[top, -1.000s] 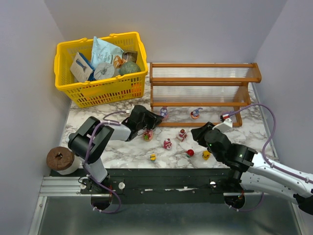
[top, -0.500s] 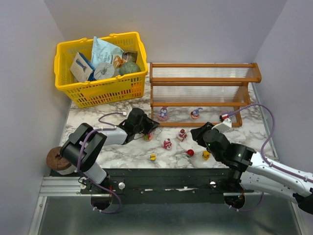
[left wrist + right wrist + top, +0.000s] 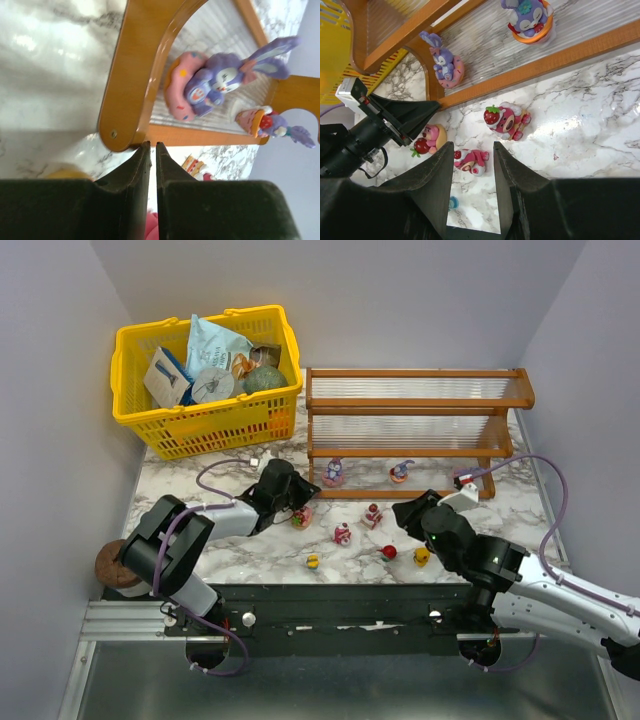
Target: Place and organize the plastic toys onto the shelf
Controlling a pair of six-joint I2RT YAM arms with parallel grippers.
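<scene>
The shelf stands at the back right. Three purple toys sit on its lowest tier, one on a pink ring, one on an orange ring, one at the right end. Several small toys lie on the marble in front: a pink-and-yellow one, a strawberry bear, a pink one lying down, and red and yellow ones. My left gripper is shut and empty by the shelf's left foot. My right gripper is open just right of the strawberry bear.
A yellow basket with packets and jars stands at the back left. A brown roll sits at the near left edge. Walls close in on both sides.
My left gripper has drawn back from the shelf toward the left, leaving the bunny on the pink ring on the lowest tier. The right arm has barely moved.
</scene>
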